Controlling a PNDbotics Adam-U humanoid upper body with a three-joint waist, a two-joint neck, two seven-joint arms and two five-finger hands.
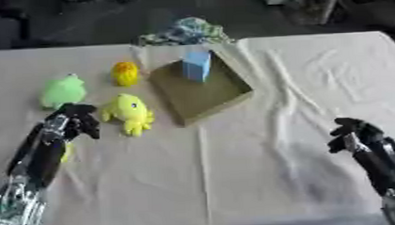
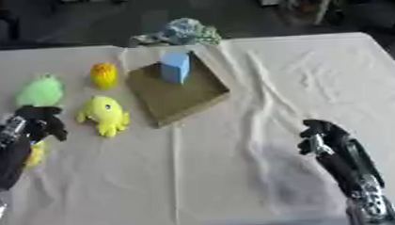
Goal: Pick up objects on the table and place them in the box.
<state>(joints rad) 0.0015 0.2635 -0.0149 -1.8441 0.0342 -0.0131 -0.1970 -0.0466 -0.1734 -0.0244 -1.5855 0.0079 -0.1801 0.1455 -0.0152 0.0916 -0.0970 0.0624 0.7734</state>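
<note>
The flat brown box point(image 1: 202, 93) sits on the surface point(image 1: 260, 168) with a blue block point(image 1: 197, 65) inside. Left of the box lie a yellow toy point(image 1: 128, 113), a small orange-yellow toy point(image 1: 125, 73) and a green toy point(image 1: 63, 91). The left robot hand point(image 1: 73, 121) has curled fingers near the yellow toy, holding nothing. The right robot hand point(image 2: 321, 133) is curled too, well apart from the toys

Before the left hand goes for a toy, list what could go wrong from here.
1. The yellow toy lies close by the left hand, with the green toy just behind; reaching for one may knock the other.
2. The blue block already stands in the box, so a dropped toy might land on it and roll out.
3. The white cloth is wrinkled and could drag under the fingers.
</note>
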